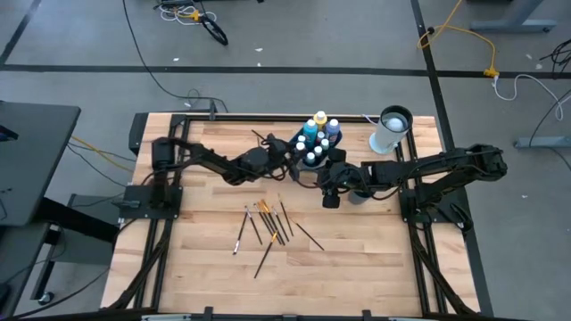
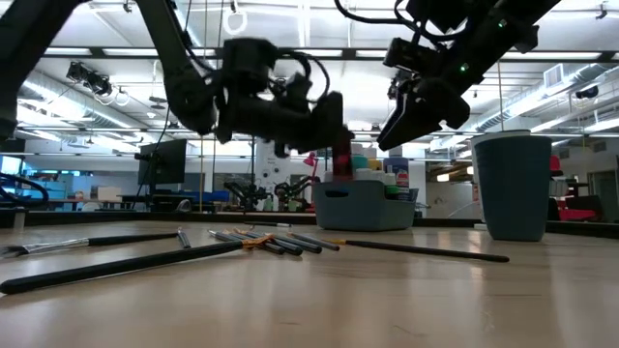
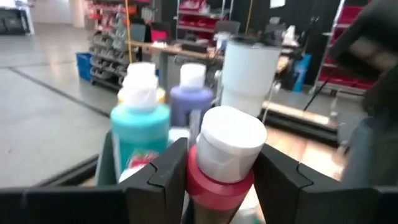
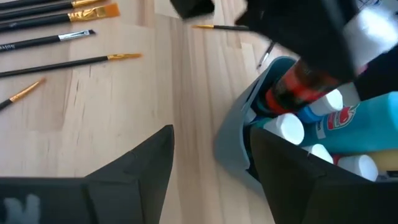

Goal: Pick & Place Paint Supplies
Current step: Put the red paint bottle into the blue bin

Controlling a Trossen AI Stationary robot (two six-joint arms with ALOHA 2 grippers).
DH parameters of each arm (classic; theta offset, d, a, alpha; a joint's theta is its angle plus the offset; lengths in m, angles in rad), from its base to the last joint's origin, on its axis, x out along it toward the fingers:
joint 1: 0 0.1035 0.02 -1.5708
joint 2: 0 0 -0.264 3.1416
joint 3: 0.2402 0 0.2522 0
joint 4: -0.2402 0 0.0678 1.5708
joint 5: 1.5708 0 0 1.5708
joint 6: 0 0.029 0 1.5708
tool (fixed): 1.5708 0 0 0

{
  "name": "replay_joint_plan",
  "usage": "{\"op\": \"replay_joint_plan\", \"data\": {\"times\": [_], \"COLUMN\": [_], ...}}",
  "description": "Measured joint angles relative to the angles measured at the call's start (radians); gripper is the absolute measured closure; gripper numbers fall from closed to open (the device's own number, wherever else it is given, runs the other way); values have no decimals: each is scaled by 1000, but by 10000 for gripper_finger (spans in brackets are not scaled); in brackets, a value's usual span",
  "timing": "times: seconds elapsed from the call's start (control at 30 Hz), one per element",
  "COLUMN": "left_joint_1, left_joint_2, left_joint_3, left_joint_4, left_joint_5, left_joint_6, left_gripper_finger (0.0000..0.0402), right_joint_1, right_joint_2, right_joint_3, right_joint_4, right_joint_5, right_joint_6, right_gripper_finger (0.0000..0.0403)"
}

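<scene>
A dark bin (image 1: 318, 143) at the table's far middle holds several upright paint bottles. My left gripper (image 3: 221, 180) reaches in from the left, just over the bin's near left rim, shut on a red bottle with a white cap (image 3: 227, 146). A teal bottle (image 3: 140, 130) and a purple one (image 3: 189, 99) stand behind it. My right gripper (image 4: 211, 168) hangs open above the table just near-right of the bin (image 4: 233, 143), holding nothing. Several brushes (image 1: 268, 223) lie flat on the wood nearer the front. My left gripper pinches the red bottle's body just below its white cap (image 3: 217, 183) between its two fingers (image 3: 163, 174). The fingers come in about level from the table's left. The bottle (image 2: 341, 155) stands nearly upright with its lower end at the bin's rim; whether it rests inside is hidden.
A tall white cylinder with a dark top (image 1: 390, 132) stands to the right of the bin, near the far edge. Bare wood lies left and right of the brushes and along the front edge. A metal frame (image 1: 161, 116) borders the tabletop.
</scene>
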Motion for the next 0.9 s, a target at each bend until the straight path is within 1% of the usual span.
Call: {"op": "replay_joint_plan", "data": {"times": [0.1,0.2,0.4,0.63,0.8,0.9], "left_joint_1": [13,18,18,18,18,18], "left_joint_2": [41,68,77,77,77,75], "left_joint_3": [1,0,0,0,0,0], "left_joint_4": [1,-8,-19,-22,-15,11], "left_joint_5": [15,21,21,18,17,17], "left_joint_6": [-38,-56,3,2,3,37], "left_gripper_finger": [245,236,221,192,168,157], "right_joint_1": [0,0,0,0,-1,0], "right_joint_2": [0,0,0,0,0,0], "right_joint_3": [0,0,0,0,0,0], "right_joint_4": [1,1,7,33,61,67], "right_joint_5": [0,0,-10,-15,-108,-177], "right_joint_6": [-4,-4,-2,31,53,53], "right_gripper_finger": [188,188,188,188,188,188]}}
